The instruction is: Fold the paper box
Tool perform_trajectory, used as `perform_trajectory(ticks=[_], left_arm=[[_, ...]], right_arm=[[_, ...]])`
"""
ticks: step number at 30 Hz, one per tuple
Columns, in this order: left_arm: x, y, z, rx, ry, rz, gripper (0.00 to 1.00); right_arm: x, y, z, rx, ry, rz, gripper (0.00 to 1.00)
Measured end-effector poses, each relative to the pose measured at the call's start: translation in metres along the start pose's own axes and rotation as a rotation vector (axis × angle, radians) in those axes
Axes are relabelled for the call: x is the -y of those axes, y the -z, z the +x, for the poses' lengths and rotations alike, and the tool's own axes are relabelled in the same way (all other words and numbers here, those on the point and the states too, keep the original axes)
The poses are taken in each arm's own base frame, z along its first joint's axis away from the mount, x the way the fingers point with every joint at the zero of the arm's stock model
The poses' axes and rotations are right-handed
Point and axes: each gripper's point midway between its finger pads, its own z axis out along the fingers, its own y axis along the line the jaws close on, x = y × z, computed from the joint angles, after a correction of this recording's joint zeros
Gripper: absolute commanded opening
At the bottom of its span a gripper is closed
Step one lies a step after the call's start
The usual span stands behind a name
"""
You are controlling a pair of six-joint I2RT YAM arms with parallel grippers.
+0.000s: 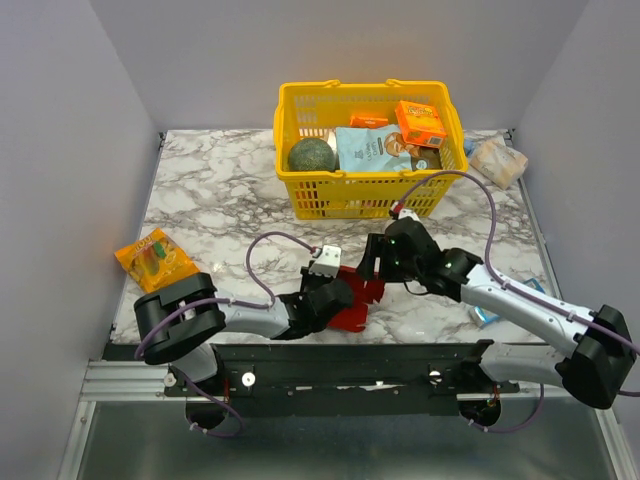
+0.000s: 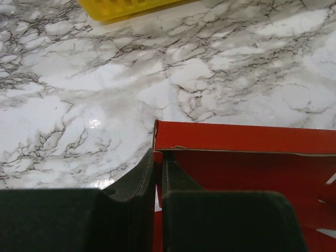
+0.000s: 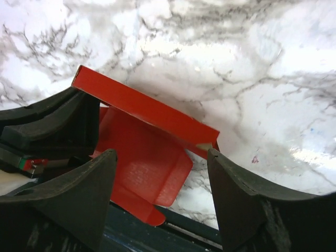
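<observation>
From above: box (image 1: 352, 305) at near table edge, centre, half hidden by left gripper (image 1: 335, 292) and right gripper (image 1: 375, 262); print on goods in basket (image 1: 350, 195) too small to read. 
Left wrist: clamped on end of plain red raised wall, running left-right. 
Right wrist: spread wide above a flat flap; wall slanting across view.

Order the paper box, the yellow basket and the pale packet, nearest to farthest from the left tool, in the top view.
1. paper box: pinched by the left tool, front centre.
2. yellow basket: behind it, back centre.
3. pale packet: back right corner, beside the basket.
</observation>
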Motion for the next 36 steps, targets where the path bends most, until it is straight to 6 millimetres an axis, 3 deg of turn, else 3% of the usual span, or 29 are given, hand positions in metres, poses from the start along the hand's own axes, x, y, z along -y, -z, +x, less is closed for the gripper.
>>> perform_trajectory(ticks=[3, 5, 11, 22, 28, 36], left_arm=[[-0.006, -0.005, -0.002, 0.003, 0.035, -0.029, 0.0], [-0.01, -0.007, -0.003, 0.004, 0.055, -0.043, 0.0], [-0.014, -0.007, 0.002, -0.002, 0.085, -0.053, 0.0], [-0.027, 0.0, 0.008, 0.022, 0.107, -0.033, 0.0], [-0.031, 0.007, 0.007, 0.061, 0.135, 0.027, 0.0], [-0.028, 0.009, 0.003, 0.098, 0.122, 0.092, 0.0]], right_arm=[[0.004, 0.001, -0.009, 0.037, 0.017, 0.024, 0.77], [0.011, -0.001, -0.006, 0.041, 0.024, 0.038, 0.7], [0.041, -0.01, 0.026, 0.01, 0.053, 0.043, 0.53], [0.048, -0.039, 0.022, 0.017, 0.062, 0.049, 0.25], [0.061, -0.058, 0.019, -0.003, 0.039, 0.067, 0.25], [0.057, -0.074, 0.018, -0.018, 0.058, 0.014, 0.25]])
